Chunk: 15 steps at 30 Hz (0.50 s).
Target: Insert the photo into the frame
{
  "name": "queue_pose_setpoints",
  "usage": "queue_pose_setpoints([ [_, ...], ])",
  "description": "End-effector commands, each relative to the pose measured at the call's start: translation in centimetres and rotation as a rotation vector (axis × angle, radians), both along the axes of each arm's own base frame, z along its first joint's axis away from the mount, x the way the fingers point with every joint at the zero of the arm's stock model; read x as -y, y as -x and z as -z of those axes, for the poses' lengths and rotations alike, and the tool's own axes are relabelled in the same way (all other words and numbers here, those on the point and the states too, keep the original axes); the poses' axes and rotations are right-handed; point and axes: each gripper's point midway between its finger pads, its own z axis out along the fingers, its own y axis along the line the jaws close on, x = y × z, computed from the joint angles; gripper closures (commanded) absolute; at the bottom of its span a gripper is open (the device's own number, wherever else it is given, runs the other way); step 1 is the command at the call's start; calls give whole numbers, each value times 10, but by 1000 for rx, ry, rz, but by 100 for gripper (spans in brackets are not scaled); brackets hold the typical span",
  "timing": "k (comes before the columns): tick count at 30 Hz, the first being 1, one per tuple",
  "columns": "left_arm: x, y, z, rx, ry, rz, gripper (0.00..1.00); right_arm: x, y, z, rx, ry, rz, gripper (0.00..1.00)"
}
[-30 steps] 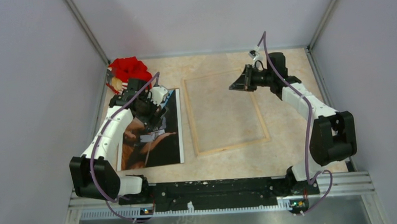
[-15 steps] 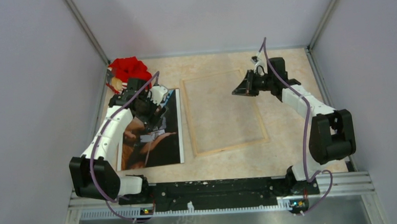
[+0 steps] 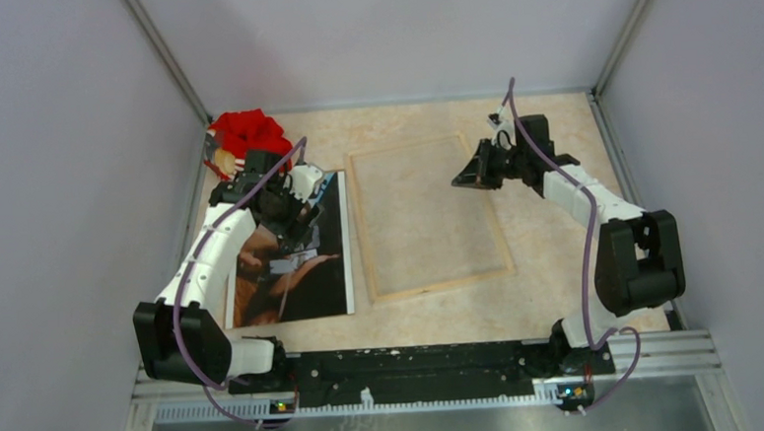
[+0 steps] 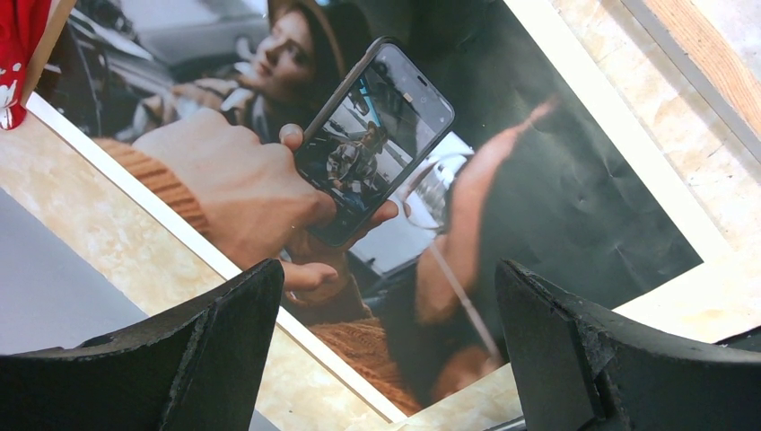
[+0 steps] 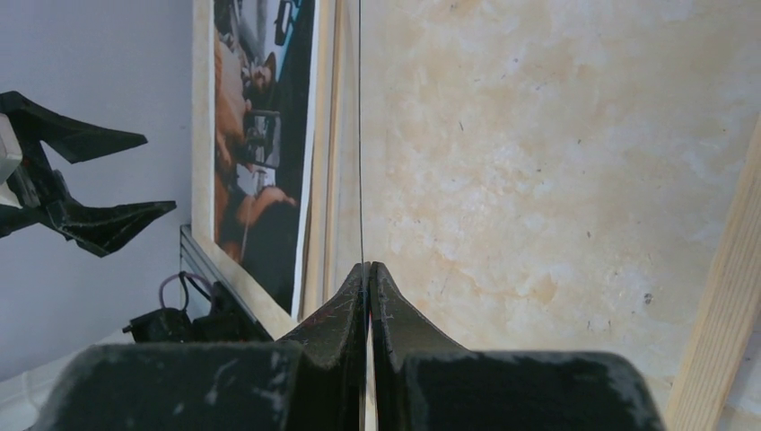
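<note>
Up close, the left gripper (image 4: 384,301) stands wide, its 2 rough black fingers (image 4: 220,328) apart over the photo (image 4: 529,189); contact cannot be told. The left wrist view best shows the print: glossy, faintly creased, a hand holding a phone, a woman's face, thin white border. Right gripper (image 5: 366,266) is pinched tight. Only its wrist view shows a hairline dark streak rising from the tips toward 12 o'clock, nature unclear. Top view: photo flat, face up, just beside the frame (image 3: 495,212) at its 9 o'clock. Frame has thin pale-wood rails on the mottled beige table (image 3: 560,300). Red bundle (image 3: 248,132) at the photo's 11 o'clock.
</note>
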Motion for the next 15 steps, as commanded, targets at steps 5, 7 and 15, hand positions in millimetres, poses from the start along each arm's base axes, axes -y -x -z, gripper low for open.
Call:
queue_pose_setpoints([
  [5,4,-6,-16,40,18,7,6,13,-1,19,-25,85,31,92],
  [7,4,-6,-16,41,19,7,6,16,0,24,-36,105,38,88],
  [15,5,-6,-17,38,23,8,6,28,-7,37,-44,192,77,67],
])
